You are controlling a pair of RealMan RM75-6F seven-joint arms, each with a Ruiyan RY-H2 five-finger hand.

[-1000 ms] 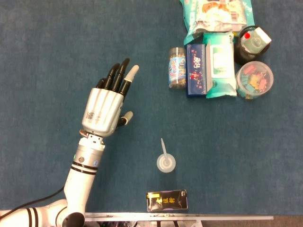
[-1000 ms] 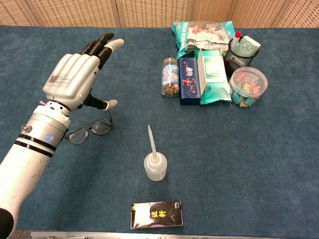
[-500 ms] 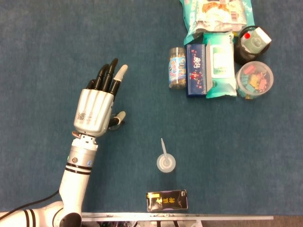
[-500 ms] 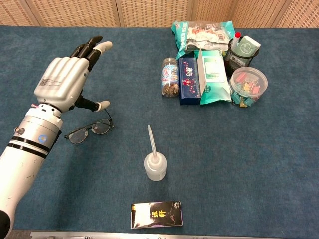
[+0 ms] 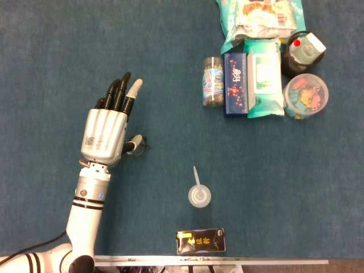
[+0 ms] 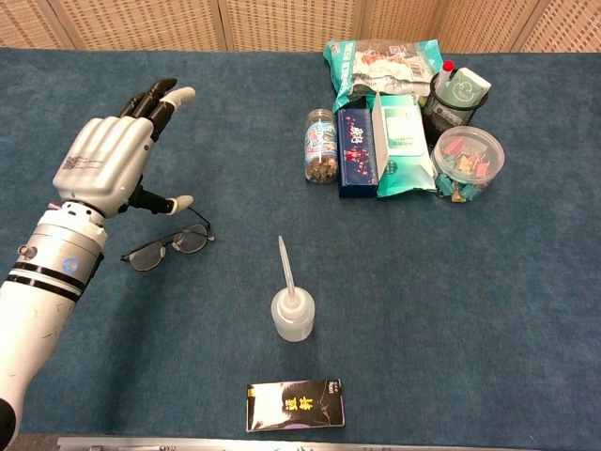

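My left hand (image 5: 105, 133) (image 6: 103, 164) is open, with its fingers stretched out together and the thumb out to the side, holding nothing. It hovers at the left of the blue table. A pair of black-rimmed glasses (image 6: 169, 246) lies on the cloth just below and right of the thumb. In the head view the hand covers nearly all of the glasses (image 5: 140, 148). My right hand shows in neither view.
A clear squeeze bottle (image 5: 199, 196) (image 6: 292, 313) with a long nozzle stands mid-table, a black box (image 5: 200, 241) (image 6: 296, 405) lying near the front edge. At the back right: a jar (image 6: 320, 146), blue box (image 6: 355, 153), wipes pack (image 6: 402, 146), snack bag (image 6: 380, 66), clip tub (image 6: 467, 160).
My left hand has slid left and slightly back toward me, still open. More of the glasses shows in the chest view. Nothing else moved.
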